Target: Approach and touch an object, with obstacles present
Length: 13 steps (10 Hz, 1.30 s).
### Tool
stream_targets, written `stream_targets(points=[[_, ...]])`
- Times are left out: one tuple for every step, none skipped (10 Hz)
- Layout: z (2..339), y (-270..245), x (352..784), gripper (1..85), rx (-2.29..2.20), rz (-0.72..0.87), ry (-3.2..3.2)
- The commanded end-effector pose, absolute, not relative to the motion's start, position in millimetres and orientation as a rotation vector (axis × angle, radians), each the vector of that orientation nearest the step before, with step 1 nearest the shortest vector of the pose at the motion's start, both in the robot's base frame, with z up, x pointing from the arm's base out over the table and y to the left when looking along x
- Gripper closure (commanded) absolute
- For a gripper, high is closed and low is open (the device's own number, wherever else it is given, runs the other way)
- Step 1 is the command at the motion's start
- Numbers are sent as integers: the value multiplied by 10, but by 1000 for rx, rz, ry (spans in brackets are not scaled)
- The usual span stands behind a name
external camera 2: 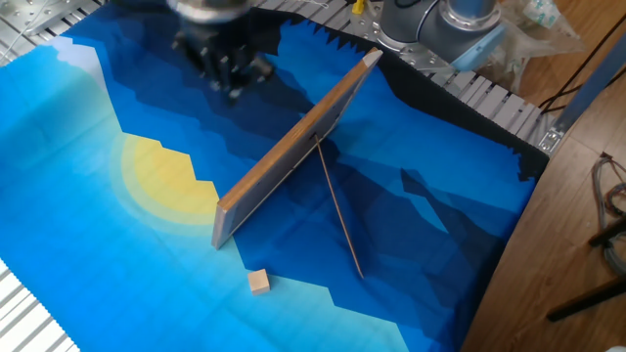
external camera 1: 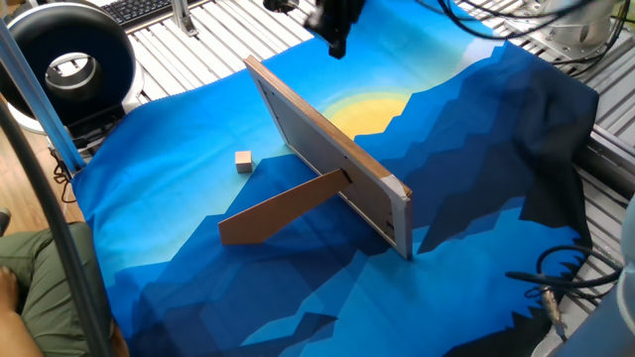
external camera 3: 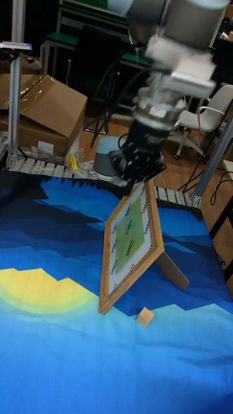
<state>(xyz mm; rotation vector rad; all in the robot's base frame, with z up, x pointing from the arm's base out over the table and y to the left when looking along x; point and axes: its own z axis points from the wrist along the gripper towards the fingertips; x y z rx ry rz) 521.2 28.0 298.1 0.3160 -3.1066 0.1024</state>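
Observation:
The object, a tiny pale wooden cube (external camera 1: 243, 161) (external camera 2: 258, 283) (external camera 3: 145, 316), lies on the blue cloth near the tip of the frame's prop leg (external camera 1: 283, 208). The obstacle, a flat wooden picture frame (external camera 1: 327, 154) (external camera 2: 293, 156) (external camera 3: 133, 242), stands tilted on its edge between the cube and my gripper. My gripper (external camera 1: 338, 48) (external camera 2: 235, 90) (external camera 3: 139, 178) hangs high above the cloth, on the frame's far side near its upper end. It is motion-blurred, its fingers look pressed together and nothing is held. It is far from the cube.
The blue and yellow patterned cloth (external camera 1: 466, 178) covers the table. A black round device (external camera 1: 64, 64) sits at the back left corner. Cables (external camera 1: 561, 278) trail off the right edge. The arm's base (external camera 2: 460, 20) stands behind the frame. A cardboard box (external camera 3: 39, 110) is beyond the table.

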Motion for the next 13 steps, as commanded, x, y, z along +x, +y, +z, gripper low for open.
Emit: stream_targets(points=[[3284,646,5076,847,229,133,-3079],[3233,856,5088,847,172,90,-3088],[3180,1064,5135,847,130,85,-3104],[3120,1229,5170,847,108,74,-3115],[3014,1393,5221,847,85,53,-3131],[2887,1488,5298,847,78,54,-3140],[2741,1573,5407,847,79,40,-3148],[2614,1635,5487,847,82,40,-3157],[2484,1718,5550,847,71,51,-3173],[2349,1763,5624,847,65,83,-3193],[2195,1809,5716,847,64,87,-3210],[2070,1819,5809,847,77,81,-3224],[1934,1827,5899,847,85,70,-3238]])
